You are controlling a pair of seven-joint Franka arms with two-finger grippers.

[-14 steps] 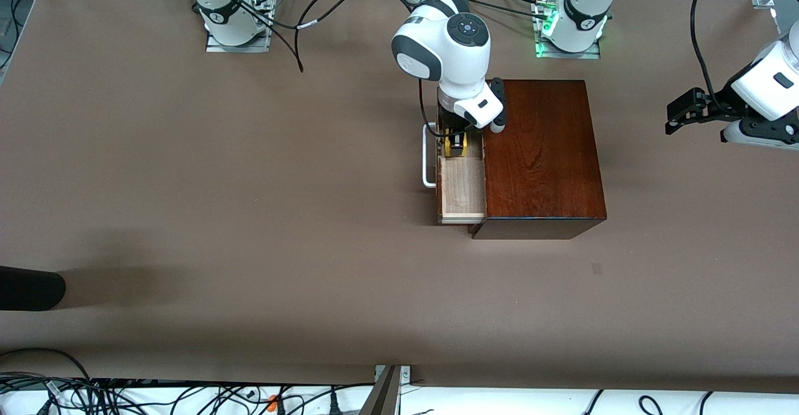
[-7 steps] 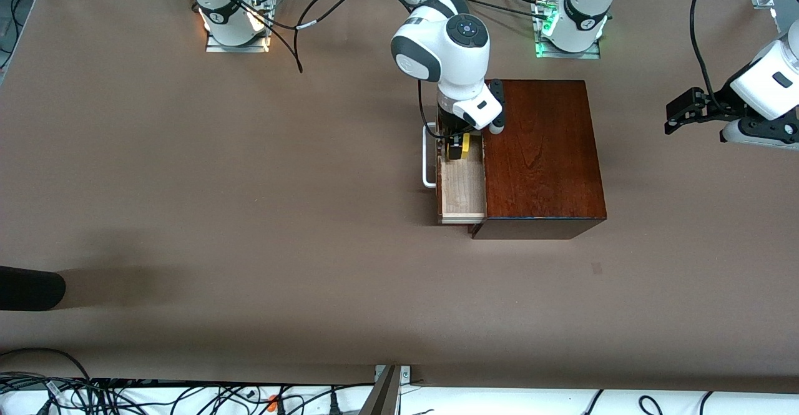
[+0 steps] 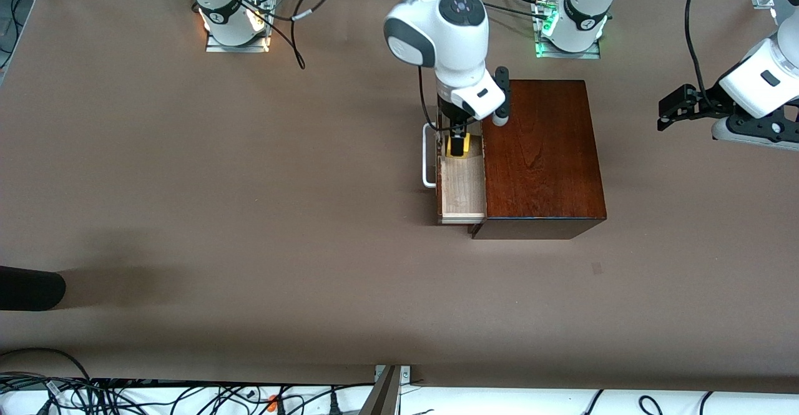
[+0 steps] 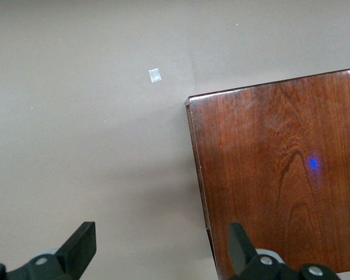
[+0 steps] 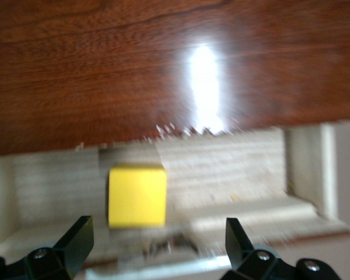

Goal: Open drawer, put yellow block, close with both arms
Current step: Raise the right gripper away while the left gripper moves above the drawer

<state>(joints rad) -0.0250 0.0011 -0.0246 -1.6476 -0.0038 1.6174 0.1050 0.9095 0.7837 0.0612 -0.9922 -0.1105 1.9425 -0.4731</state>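
The drawer stands pulled out of the dark-brown wooden box, with its white bar handle toward the right arm's end of the table. The yellow block lies near the middle of the tray, and it also shows in the right wrist view. My right gripper hangs open just over the block, not touching it, in the right wrist view too. My left gripper waits open and empty over the table at the left arm's end, beside the box, and shows in its own view.
A black object pokes in at the table's edge at the right arm's end, nearer the front camera. Cables lie along the near edge. A small pale mark is on the table nearer the camera than the box.
My right gripper has opened and risen a little, leaving the yellow block in the drawer. The left arm has shifted slightly toward the box.
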